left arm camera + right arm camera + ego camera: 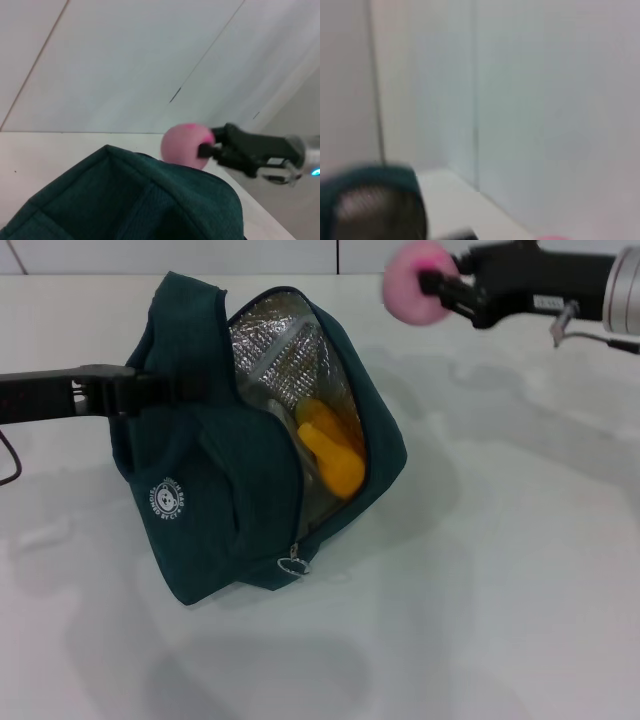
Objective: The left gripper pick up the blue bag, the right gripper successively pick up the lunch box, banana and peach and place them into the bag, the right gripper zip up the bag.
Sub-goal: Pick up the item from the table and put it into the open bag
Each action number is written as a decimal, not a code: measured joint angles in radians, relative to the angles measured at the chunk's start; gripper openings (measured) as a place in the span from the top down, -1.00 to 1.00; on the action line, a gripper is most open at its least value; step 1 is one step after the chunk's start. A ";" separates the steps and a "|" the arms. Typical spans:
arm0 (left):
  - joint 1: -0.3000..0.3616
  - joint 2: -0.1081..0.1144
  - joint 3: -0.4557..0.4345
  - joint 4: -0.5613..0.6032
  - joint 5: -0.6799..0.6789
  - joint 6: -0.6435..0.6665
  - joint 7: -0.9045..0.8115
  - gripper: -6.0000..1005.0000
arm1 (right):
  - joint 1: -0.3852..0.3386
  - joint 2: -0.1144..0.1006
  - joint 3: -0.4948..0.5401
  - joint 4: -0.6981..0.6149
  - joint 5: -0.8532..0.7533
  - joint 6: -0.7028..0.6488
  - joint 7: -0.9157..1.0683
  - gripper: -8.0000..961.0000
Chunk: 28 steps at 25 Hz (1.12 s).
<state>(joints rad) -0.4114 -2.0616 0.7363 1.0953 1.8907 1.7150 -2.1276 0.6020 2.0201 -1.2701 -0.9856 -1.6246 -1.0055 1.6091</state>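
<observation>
The blue bag (210, 500) sits tilted on the white table, its mouth open and silver foil lining showing. My left gripper (125, 388) comes in from the left and is shut on the bag's handle at its upper left. Inside the opening lies the yellow-orange banana (330, 452). The lunch box is hidden from view. My right gripper (440, 285) is at the upper right, above and to the right of the bag's mouth, shut on the pink peach (415, 280). The left wrist view shows the bag fabric (130, 200) with the peach (186, 145) held beyond it.
The white table (500, 570) extends to the right and front of the bag. A pale wall with panel seams (175, 95) stands behind. A dark cable (10, 455) hangs at the far left.
</observation>
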 joint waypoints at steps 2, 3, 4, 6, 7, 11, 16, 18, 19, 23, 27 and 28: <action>0.000 0.000 0.000 0.000 0.000 0.000 0.000 0.92 | 0.008 0.000 0.000 -0.008 0.066 -0.041 -0.029 0.53; 0.000 0.000 0.000 0.000 0.000 0.000 0.000 0.92 | 0.015 0.000 0.000 -0.009 0.092 -0.061 -0.038 0.54; 0.000 0.000 0.000 0.000 0.000 0.000 0.000 0.92 | 0.027 0.001 -0.001 -0.009 0.120 -0.085 -0.047 0.55; -0.004 0.000 0.000 0.000 0.000 0.000 0.000 0.92 | 0.045 0.002 -0.003 -0.004 0.151 -0.114 -0.055 0.57; -0.005 0.000 0.000 0.000 0.000 0.000 0.000 0.92 | 0.056 0.003 -0.008 0.000 0.163 -0.125 -0.057 0.58; -0.008 0.000 0.000 0.000 0.000 0.000 0.000 0.92 | 0.095 0.003 -0.071 0.005 0.186 -0.132 -0.060 0.63; -0.009 -0.001 0.000 0.000 0.000 0.000 0.000 0.92 | 0.115 0.003 -0.141 0.021 0.184 -0.119 -0.060 0.74; -0.009 -0.002 0.000 0.000 0.000 0.000 0.000 0.92 | 0.122 0.003 -0.146 0.039 0.182 -0.119 -0.060 0.78; -0.009 -0.002 0.000 0.000 0.000 0.000 0.000 0.92 | 0.127 0.002 -0.149 0.051 0.181 -0.119 -0.059 0.80; -0.009 -0.003 0.000 0.000 0.000 -0.001 0.000 0.92 | 0.140 -0.001 -0.157 0.077 0.179 -0.120 -0.056 0.86; -0.009 -0.003 0.000 0.000 0.000 -0.002 0.000 0.92 | 0.143 0.000 -0.157 0.093 0.179 -0.118 -0.051 0.73; -0.009 -0.003 0.000 0.000 0.000 -0.003 0.000 0.92 | 0.144 -0.001 -0.158 0.097 0.179 -0.118 -0.049 0.69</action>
<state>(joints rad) -0.4203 -2.0647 0.7362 1.0953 1.8906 1.7123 -2.1276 0.7463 2.0193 -1.4277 -0.8881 -1.4455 -1.1231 1.5598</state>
